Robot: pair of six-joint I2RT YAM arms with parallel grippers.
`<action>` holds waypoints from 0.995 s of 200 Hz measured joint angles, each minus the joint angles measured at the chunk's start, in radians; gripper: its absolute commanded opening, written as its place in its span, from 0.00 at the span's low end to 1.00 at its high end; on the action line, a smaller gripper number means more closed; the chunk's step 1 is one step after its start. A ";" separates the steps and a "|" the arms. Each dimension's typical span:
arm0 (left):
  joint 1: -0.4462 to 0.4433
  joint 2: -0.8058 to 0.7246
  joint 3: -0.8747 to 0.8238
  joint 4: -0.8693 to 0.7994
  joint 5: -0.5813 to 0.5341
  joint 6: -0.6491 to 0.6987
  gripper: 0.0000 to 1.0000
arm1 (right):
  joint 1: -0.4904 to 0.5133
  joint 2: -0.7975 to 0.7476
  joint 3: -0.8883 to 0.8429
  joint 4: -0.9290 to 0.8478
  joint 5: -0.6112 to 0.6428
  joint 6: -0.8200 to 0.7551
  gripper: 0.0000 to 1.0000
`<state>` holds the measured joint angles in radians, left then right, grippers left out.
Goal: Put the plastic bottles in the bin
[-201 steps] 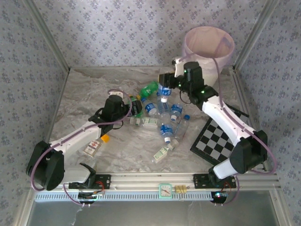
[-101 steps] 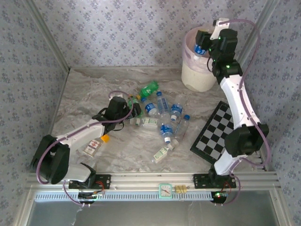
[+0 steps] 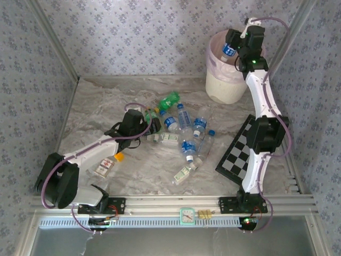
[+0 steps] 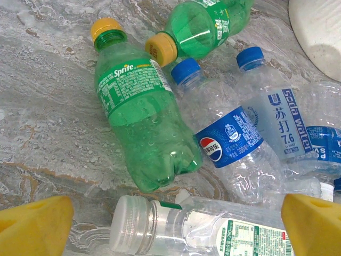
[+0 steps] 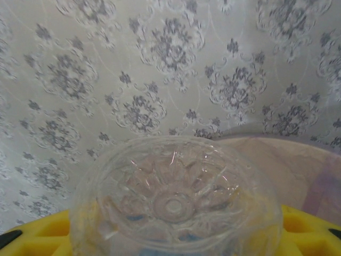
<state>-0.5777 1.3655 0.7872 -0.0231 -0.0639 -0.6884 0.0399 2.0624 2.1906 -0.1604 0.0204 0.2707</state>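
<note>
Marbled tabletop (image 3: 101, 106); right gripper (image 3: 232, 49) pinching clear ribbed bottle (image 5: 176, 197); left gripper (image 4: 173, 226) spread wide.

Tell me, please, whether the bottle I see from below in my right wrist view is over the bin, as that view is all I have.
Observer: Yes. In the top view, the right tool holds that bottle above the opening of the bin.
Operator: Thank you. What is the left tool doing?
Observer: The left tool is open and low over the table, with a white-capped bottle lying between its fingers.
Operator: Are there other bottles on the table?
Observer: Yes, a cluster lies mid-table, including a green bottle with a yellow cap just beyond the left tool.
</note>
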 measured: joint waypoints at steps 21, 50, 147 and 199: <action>0.000 0.000 0.000 0.000 0.000 0.004 1.00 | 0.005 0.052 0.043 -0.046 0.016 -0.001 0.53; 0.000 0.000 0.000 -0.003 0.000 0.007 1.00 | 0.009 0.108 0.069 -0.102 0.029 0.000 0.60; 0.000 -0.014 0.000 -0.004 0.000 0.007 1.00 | 0.017 0.115 0.142 -0.193 0.052 -0.039 1.00; 0.000 -0.051 -0.003 -0.004 -0.009 0.007 1.00 | 0.088 -0.129 -0.098 -0.174 0.089 -0.062 1.00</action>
<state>-0.5777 1.3140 0.7845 -0.0269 -0.0727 -0.6815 0.1276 1.9331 2.0926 -0.3340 0.1097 0.2089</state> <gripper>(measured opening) 0.996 0.997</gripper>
